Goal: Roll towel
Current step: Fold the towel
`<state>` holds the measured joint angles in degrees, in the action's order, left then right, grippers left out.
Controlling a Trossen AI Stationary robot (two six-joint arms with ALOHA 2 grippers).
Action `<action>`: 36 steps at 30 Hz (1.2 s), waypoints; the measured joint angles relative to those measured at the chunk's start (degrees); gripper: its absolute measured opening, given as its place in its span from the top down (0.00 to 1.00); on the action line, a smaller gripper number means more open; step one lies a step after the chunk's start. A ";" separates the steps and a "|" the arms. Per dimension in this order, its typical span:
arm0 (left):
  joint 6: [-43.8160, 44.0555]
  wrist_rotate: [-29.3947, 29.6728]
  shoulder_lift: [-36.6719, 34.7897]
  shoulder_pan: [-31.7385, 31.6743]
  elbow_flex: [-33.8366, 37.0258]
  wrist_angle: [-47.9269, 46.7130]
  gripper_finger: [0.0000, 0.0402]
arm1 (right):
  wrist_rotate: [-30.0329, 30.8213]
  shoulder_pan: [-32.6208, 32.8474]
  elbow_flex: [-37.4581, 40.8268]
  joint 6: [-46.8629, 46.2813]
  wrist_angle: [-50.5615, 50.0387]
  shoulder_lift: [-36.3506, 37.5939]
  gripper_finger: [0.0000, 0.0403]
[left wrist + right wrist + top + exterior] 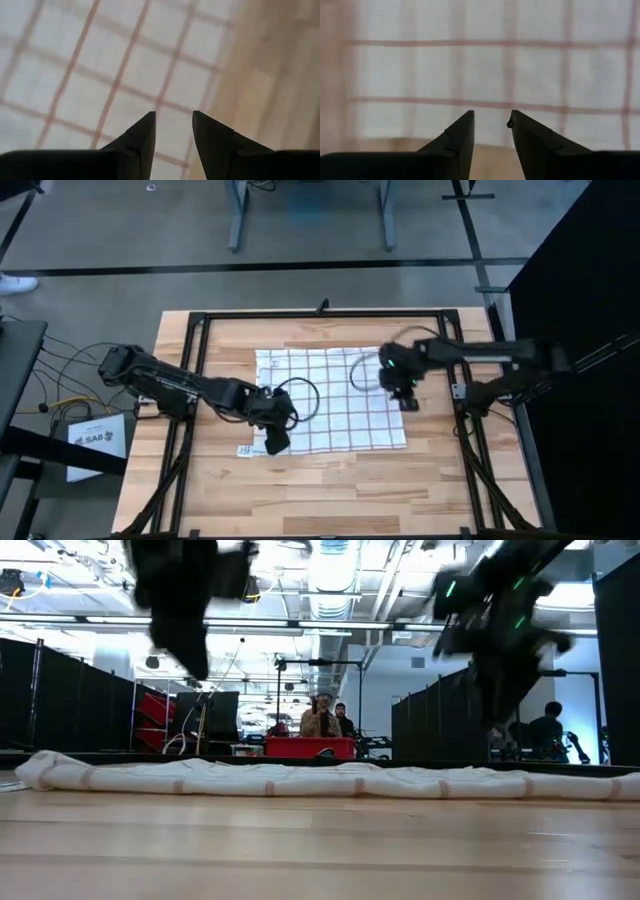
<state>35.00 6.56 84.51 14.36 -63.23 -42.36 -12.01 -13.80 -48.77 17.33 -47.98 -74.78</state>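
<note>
Checked towel [330, 400] lies flat and unrolled on worktop [300, 490]; left gripper [277, 442] at its near-left corner, right gripper [407, 402] at its right edge, both fingers released, empty.

You get even, fairly soft overhead light on the table [330, 490] in the high view, with only faint shadows. In the low view, bright ceiling lights [330, 570] glare behind both arms, turning them into dark, blurred silhouettes; the wood in the foreground is soft and out of focus. Both wrist views are blurred: the towel [100, 75] grid lines look smeared and washed out, while the dark fingers [455, 145] stay fairly sharp.
</note>
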 joint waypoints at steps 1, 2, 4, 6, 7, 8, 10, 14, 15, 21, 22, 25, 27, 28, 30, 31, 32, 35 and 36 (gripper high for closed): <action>-1.30 1.21 0.81 1.18 -3.63 -2.45 0.73 | 1.36 3.61 -0.02 -1.88 -0.09 2.72 0.71; -2.28 2.67 1.84 2.48 -7.29 -5.14 0.74 | 3.14 7.36 -0.05 -4.12 -0.27 5.11 0.71; -3.80 5.22 4.82 5.17 -14.80 -11.52 0.75 | 6.89 15.25 -0.05 -9.73 -0.53 8.81 0.71; -4.79 7.67 8.83 8.00 -22.10 -17.72 0.77 | 10.79 22.88 -0.06 -17.19 -0.21 11.00 0.71; -4.99 9.19 11.05 9.31 -25.56 -21.00 0.77 | 12.57 26.58 -0.19 -21.06 -0.14 11.54 0.71; -5.06 10.75 13.19 10.58 -28.98 -24.07 0.78 | 14.05 30.05 -0.55 -25.01 -0.23 11.57 0.71; -5.65 14.08 17.15 13.26 -35.42 -29.60 0.79 | 17.23 37.14 -2.07 -31.86 -0.24 10.71 0.71; -6.56 26.45 22.20 20.10 -42.16 -37.67 0.80 | 25.99 48.85 -8.67 -40.20 -0.98 4.65 0.71; -6.38 30.62 22.51 21.74 -42.15 -39.81 0.80 | 28.30 50.92 -10.47 -40.87 -2.07 2.30 0.71; 1.35 42.77 22.37 27.51 -37.41 -43.19 0.79 | 31.69 54.12 -16.93 -43.25 -4.62 -10.55 0.70; 2.19 42.07 22.40 27.69 -37.18 -42.69 0.79 | 31.68 53.87 -17.79 -44.15 -4.75 -12.00 0.70; 3.14 38.11 22.36 27.56 -37.13 -40.46 0.76 | 31.17 52.88 -19.33 -47.51 -6.16 -14.54 0.66; 3.29 36.01 22.36 26.82 -37.10 -39.25 0.73 | 29.84 51.81 -19.43 -48.73 -6.95 -14.65 0.63; 3.31 35.02 22.36 26.41 -37.10 -38.87 0.71 | 29.76 51.25 -19.43 -49.13 -7.86 -14.47 0.61; 3.52 33.50 22.36 25.70 -37.09 -38.79 0.68 | 29.82 50.21 -19.10 -49.07 -9.79 -13.75 0.56; 3.56 33.28 22.36 25.21 -36.81 -38.51 0.66 | 30.00 49.60 -18.77 -48.52 -10.55 -13.31 0.54; 3.59 33.26 22.36 24.66 -36.29 -38.28 0.64 | 30.41 48.76 -18.24 -47.57 -10.88 -12.87 0.52; 4.17 32.48 22.37 23.08 -33.07 -36.68 0.61 | 30.71 46.70 -15.38 -45.04 -11.16 -12.43 0.48; 4.31 32.02 22.38 22.54 -31.37 -34.96 0.60 | 30.75 46.13 -14.23 -44.27 -10.91 -12.48 0.47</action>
<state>39.31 38.59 106.89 36.90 -94.60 -77.32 18.74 32.33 -63.00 -26.95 -58.89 -87.25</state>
